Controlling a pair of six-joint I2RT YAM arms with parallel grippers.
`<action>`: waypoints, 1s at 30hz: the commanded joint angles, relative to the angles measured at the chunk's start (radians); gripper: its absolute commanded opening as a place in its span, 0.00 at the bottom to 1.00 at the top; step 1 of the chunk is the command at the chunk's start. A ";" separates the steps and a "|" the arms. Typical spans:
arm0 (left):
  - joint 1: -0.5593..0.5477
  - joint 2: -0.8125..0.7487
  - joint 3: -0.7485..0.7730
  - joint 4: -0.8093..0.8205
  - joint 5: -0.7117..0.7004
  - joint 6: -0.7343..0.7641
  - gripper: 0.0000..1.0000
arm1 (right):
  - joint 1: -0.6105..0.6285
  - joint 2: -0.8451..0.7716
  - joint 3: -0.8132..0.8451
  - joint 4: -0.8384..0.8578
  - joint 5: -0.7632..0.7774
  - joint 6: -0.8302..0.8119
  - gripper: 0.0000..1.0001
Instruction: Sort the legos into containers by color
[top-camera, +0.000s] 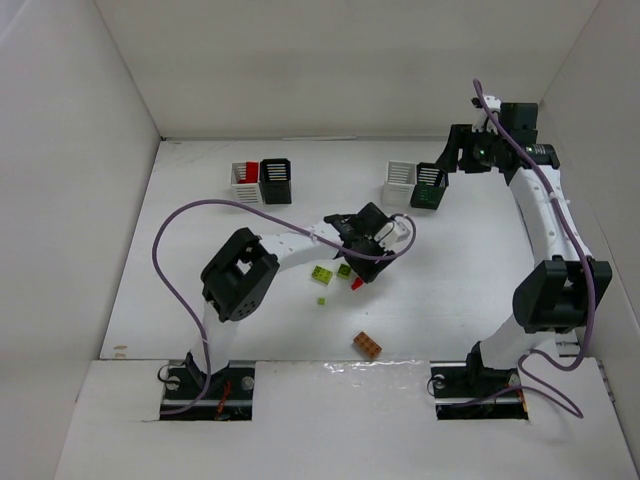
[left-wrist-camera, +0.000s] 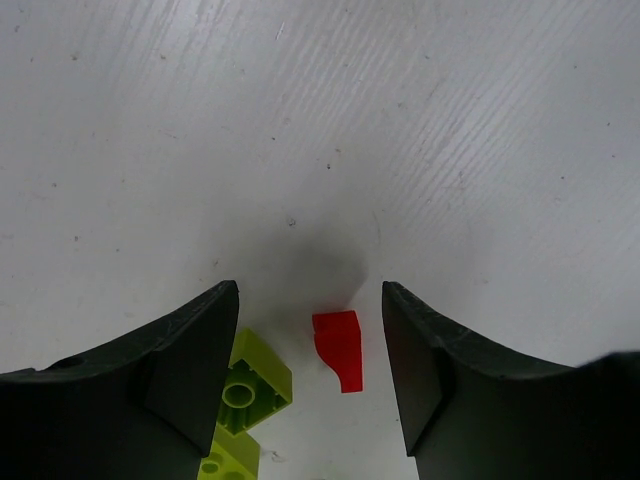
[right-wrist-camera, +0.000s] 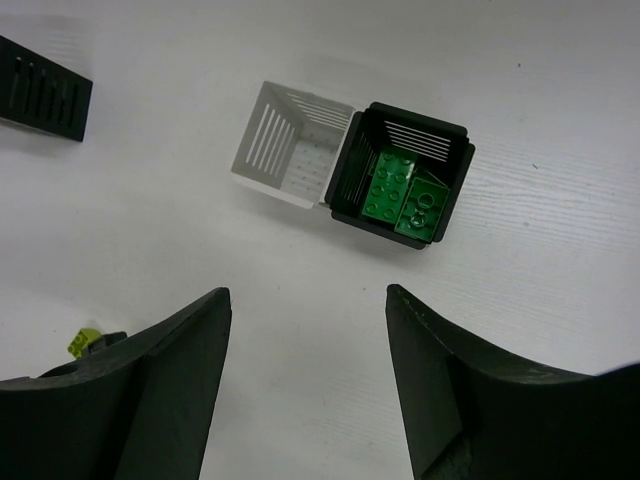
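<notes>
Left claw (left-wrist-camera: 310, 305) wide and empty, straddling tiny red brick (left-wrist-camera: 340, 348) on table (left-wrist-camera: 300, 120) beside a yellow-green brick (left-wrist-camera: 252, 385), right claw (right-wrist-camera: 308, 310) wide near black bin (right-wrist-camera: 345, 182) of green bricks (right-wrist-camera: 395, 185); red brick likely light, rigid, slick, pinch flat sides squarely

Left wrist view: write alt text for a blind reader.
Open jaws frame a small red lego lying on the white table. Yellow-green legos sit close together beside the jaw on the image's left, partly hidden by it.
</notes>
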 joint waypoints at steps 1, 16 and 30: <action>0.001 -0.025 -0.025 -0.027 -0.027 -0.005 0.56 | -0.005 0.001 0.046 0.011 -0.017 -0.007 0.69; -0.028 -0.072 -0.195 -0.018 0.023 0.014 0.54 | 0.023 0.019 0.055 0.011 -0.008 -0.007 0.69; -0.086 -0.052 -0.192 -0.018 -0.009 0.025 0.44 | 0.032 0.038 0.074 0.002 0.002 -0.007 0.69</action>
